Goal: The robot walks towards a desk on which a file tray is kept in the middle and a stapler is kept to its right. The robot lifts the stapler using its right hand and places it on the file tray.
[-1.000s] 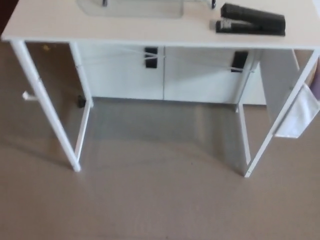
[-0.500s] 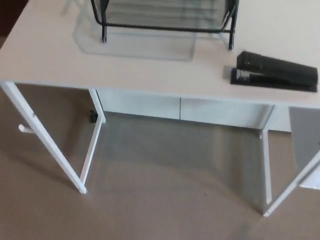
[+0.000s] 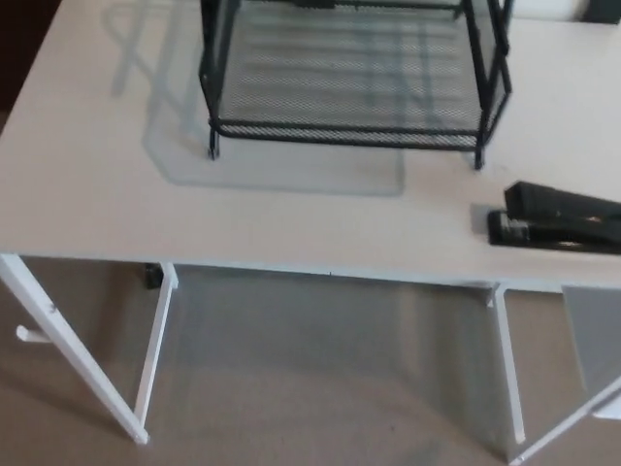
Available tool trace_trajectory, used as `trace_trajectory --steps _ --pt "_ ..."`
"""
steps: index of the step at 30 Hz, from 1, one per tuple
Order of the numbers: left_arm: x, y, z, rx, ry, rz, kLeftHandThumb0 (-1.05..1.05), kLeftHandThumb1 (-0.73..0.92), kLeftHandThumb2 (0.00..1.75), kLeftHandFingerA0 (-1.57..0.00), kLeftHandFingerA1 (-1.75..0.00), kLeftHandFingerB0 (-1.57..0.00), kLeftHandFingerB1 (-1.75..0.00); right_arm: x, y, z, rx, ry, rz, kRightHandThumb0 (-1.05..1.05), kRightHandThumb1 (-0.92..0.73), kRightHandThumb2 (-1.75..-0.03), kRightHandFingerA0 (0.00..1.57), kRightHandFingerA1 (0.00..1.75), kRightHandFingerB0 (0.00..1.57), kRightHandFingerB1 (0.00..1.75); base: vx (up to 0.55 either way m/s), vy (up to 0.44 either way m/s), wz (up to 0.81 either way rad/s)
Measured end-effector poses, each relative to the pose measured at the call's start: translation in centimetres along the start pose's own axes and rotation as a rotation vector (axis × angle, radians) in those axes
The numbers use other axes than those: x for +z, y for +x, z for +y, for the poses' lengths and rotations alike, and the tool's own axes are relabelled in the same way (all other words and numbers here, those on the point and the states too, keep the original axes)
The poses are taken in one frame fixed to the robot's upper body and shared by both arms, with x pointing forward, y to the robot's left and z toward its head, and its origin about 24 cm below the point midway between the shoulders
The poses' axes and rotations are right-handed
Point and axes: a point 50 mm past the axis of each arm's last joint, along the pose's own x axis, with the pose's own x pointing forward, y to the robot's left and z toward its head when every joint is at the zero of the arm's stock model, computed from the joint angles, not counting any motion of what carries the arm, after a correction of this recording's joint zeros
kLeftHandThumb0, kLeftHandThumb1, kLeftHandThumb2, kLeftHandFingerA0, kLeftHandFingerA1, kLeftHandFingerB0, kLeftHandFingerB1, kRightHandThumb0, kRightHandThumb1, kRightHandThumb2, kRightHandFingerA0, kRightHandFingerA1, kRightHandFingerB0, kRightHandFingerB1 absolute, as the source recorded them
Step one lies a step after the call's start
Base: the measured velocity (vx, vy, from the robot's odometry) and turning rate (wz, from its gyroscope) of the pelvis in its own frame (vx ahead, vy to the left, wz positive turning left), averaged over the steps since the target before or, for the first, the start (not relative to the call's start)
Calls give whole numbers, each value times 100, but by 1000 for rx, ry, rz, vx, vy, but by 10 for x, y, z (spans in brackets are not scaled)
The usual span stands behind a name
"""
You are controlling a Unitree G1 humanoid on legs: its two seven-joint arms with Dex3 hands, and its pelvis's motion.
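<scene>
Stapler (image 3: 561, 225) lies flat on the white desk (image 3: 87, 204), black, near the front edge on my right, its far end cut off by the picture's border. It sits apart from the tray (image 3: 344, 132), a black wire-mesh rack standing on short feet in the middle of the desk, farther back. Neither of my hands shows, so I cannot tell whether they are open or closed. Beneath, white legs (image 3: 155, 359) stand on brown floor (image 3: 310, 388).

No legible text, labels, brands or numbers anywhere: none on the stapler (image 3: 558, 219), the file tray (image 3: 349, 131) or the white surface (image 3: 97, 184).
</scene>
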Motion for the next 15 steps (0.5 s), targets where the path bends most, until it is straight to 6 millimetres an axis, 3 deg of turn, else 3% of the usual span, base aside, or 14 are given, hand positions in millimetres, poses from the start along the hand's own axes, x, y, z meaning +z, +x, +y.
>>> trace_trajectory --steps 1,5,6,7,8,10,11,12,14,15 --pt "-1 0 0 0 -1 3 -55 87 66 -29 -40 -34 -36 0 0 0 0 4 1 -31 -45 -96 3 53 0 49 87 2 6" --pt "-4 0 0 1 -9 17 -55 88 66 -28 -39 -34 -36 0 0 -1 -2 18 1 -31 -45 -96 3 53 0 49 103 -80 8" --pt "-5 0 0 0 -8 19 -55 88 66 -28 -40 -34 -36 0 -1 -1 -3 21 1 -52 -58 -60 8 33 12 24 104 -131 10" --pt "-5 0 -1 -2 -10 21 -54 88 66 -29 -40 -36 -38 0 -1 -2 -2 17 2 -46 -38 -82 0 46 2 40 38 -106 25" --pt "-6 -1 -1 -2 -9 20 -58 71 104 -21 -52 -33 -55 0 1 1 9 20 3 -32 -46 -98 2 51 0 49 4 -266 -14" --pt "-5 0 -2 -6 -9 19 -59 71 103 -21 -52 -32 -54 1 0 -3 5 22 3 -30 -47 -97 2 51 0 49 7 -224 10" --pt "-5 0 -2 -7 -9 19 -61 72 102 -22 -52 -31 -53 2 0 -3 5 22 3 -46 -58 -58 15 37 14 26 6 -216 -10" --pt "-6 0 -3 -10 -10 19 -54 88 66 -29 -40 -34 -37 2 0 -3 4 23 3 -51 -53 -68 12 42 14 33 81 -90 2" --pt "-4 0 -4 -12 -8 11 -54 89 66 -30 -40 -34 -37 2 0 -3 2 26 3 -51 -61 -59 16 36 13 26 86 -10 -6" --pt "-4 0 -4 -12 -6 9 -54 89 66 -30 -40 -34 -37 2 0 -3 3 20 4 -32 -47 -98 1 50 0 49 78 51 -8"
